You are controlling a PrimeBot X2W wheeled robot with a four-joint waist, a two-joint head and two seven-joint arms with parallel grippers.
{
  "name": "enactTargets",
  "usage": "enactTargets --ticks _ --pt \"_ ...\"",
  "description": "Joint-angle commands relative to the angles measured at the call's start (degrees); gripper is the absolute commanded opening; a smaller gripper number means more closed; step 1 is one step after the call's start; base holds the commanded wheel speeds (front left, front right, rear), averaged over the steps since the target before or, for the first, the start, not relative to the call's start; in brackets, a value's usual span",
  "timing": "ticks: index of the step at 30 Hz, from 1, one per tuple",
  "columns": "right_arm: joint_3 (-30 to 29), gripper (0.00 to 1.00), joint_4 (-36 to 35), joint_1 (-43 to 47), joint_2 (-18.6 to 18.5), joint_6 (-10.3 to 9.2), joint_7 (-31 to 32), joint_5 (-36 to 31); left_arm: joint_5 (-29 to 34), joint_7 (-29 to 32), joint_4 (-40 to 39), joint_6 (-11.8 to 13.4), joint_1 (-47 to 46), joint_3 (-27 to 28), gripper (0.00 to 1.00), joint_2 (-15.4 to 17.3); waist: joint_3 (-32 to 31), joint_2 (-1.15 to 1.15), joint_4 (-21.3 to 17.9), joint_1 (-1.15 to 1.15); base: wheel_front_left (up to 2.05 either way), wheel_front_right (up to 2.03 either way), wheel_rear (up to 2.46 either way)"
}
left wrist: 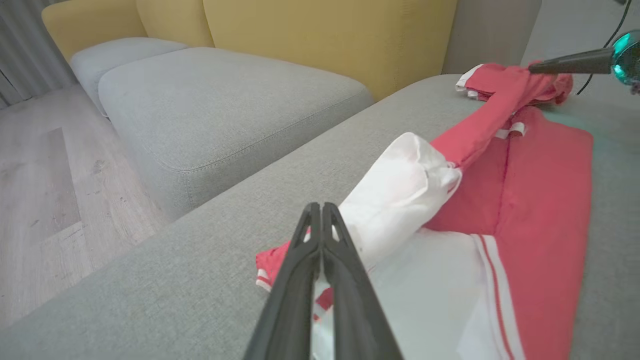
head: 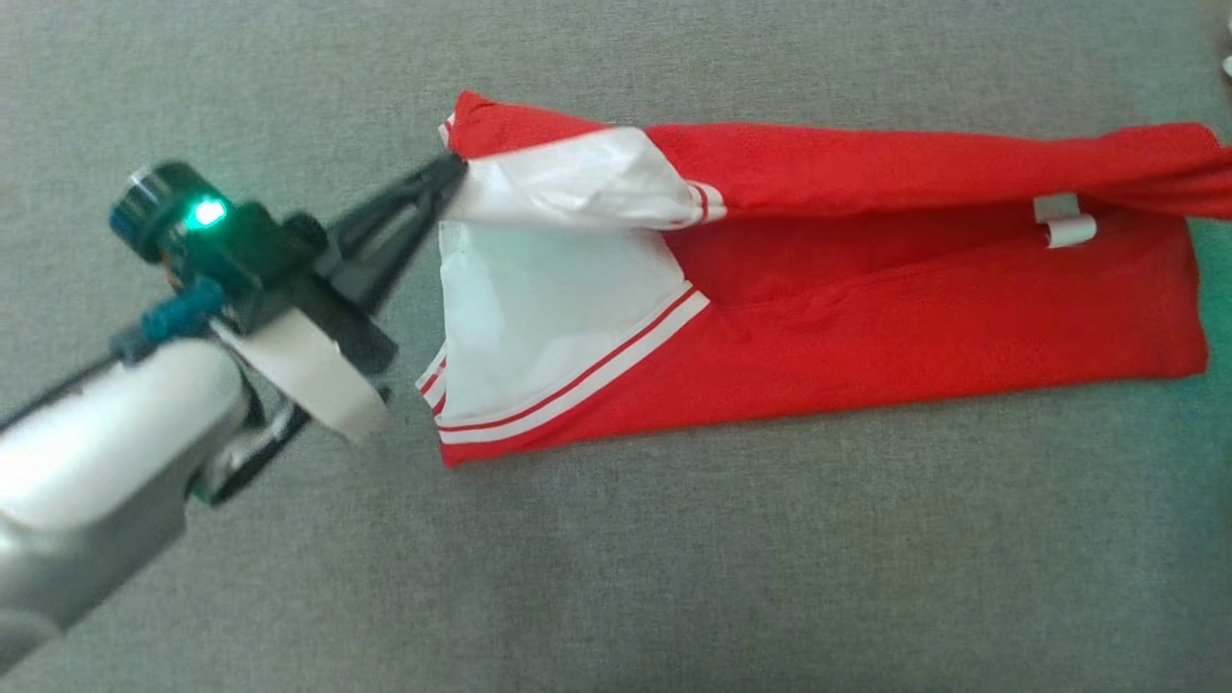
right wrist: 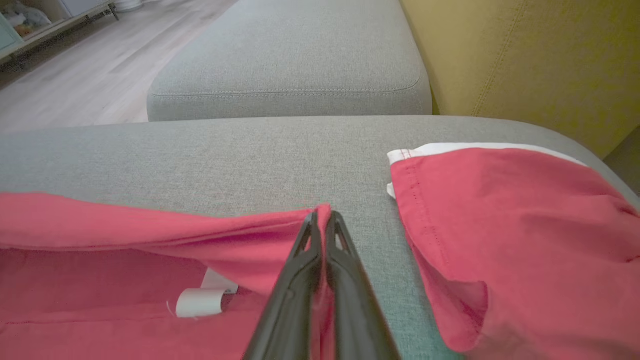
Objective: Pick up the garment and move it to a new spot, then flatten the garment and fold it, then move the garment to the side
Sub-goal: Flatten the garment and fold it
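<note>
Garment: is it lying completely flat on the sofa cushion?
No, one edge of the garment hangs raised, stretched between the left gripper and the right gripper.

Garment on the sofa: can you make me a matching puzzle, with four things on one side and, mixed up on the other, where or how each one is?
Things:
1. left gripper
2. right gripper
3. label
4. sofa backrest

Descriptions:
A. yellow
B. shut on the garment's plain red edge
C. small, white, lying on red cloth
D. shut on the garment's white-panelled end

Pairs: 1-D, 2-B, 3-C, 4-A.
</note>
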Motion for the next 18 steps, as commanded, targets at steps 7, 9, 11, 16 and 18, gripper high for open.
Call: enactTargets --ticks 7,9,11,16,18 --pt "-1.3 0.0 -0.3 3.8 -0.5 -0.04 0.9 -2.3 -0.4 1.6 -9.0 5.0 2.9 2.1 0.0 5.1 0.3 0.0 1.3 0.01 0.0 0.0 0.0" --pt "-1.6 0.0 0.3 4.3 -0.6 -0.04 0.6 -3.2 -0.7 1.9 -10.3 5.8 3.7 2.1 0.0 5.5 0.5 0.0 1.5 0.01 0.0 0.0 0.0" --pt "-1.7 0.06 0.6 4.5 -0.5 -0.04 0.4 -3.5 -0.8 1.9 -10.8 6.2 4.1 2.1 0.0 5.7 0.5 0.0 1.6 0.01 0.0 0.0 0.0" --pt "-1.8 1.0 2.4 5.2 1.0 -0.04 -0.3 -3.9 -1.8 1.8 -13.0 7.9 6.3 2.0 0.0 5.8 0.6 0.0 1.6 0.01 0.0 0.0 0.0" --pt "-2.7 1.0 3.2 5.2 2.0 -0.04 -1.3 -4.4 -1.9 1.5 -13.5 8.7 7.4 1.9 0.94 5.4 0.5 0.0 1.6 0.01 0.0 0.0 0.0"
